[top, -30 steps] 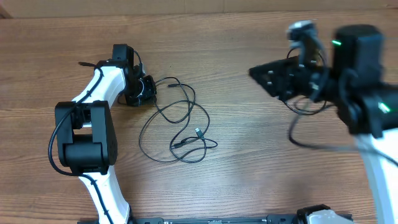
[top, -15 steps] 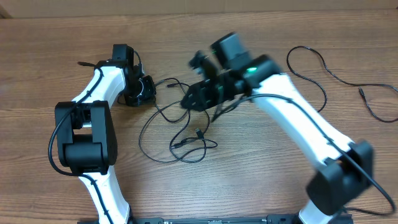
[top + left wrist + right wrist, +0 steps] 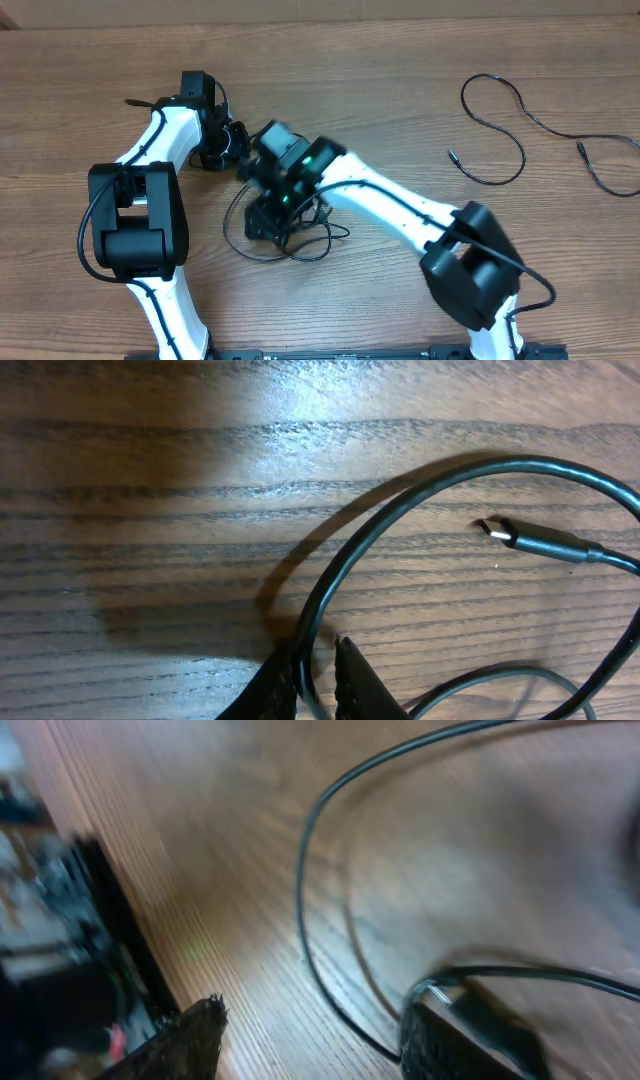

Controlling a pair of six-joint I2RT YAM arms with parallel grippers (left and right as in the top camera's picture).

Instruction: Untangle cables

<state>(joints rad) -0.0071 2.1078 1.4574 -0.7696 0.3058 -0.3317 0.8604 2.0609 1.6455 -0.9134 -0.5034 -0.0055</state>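
Pinching the tangled cable (image 3: 520, 461) left of centre, my left gripper (image 3: 312, 678) is clamped on it; my right gripper (image 3: 300, 1040) hovers there, fingers apart; another cable (image 3: 500, 110) lies far right, open table (image 3: 400, 60) between

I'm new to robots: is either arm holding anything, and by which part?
The left fingers pinch a black cable along its cord, not at an end. The right fingers are apart, apparently holding nothing.

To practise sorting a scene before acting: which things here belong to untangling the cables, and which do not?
Job: tangled cables; looped loose cable; cable at the right edge.
Not job: wooden table; left arm's own wire.
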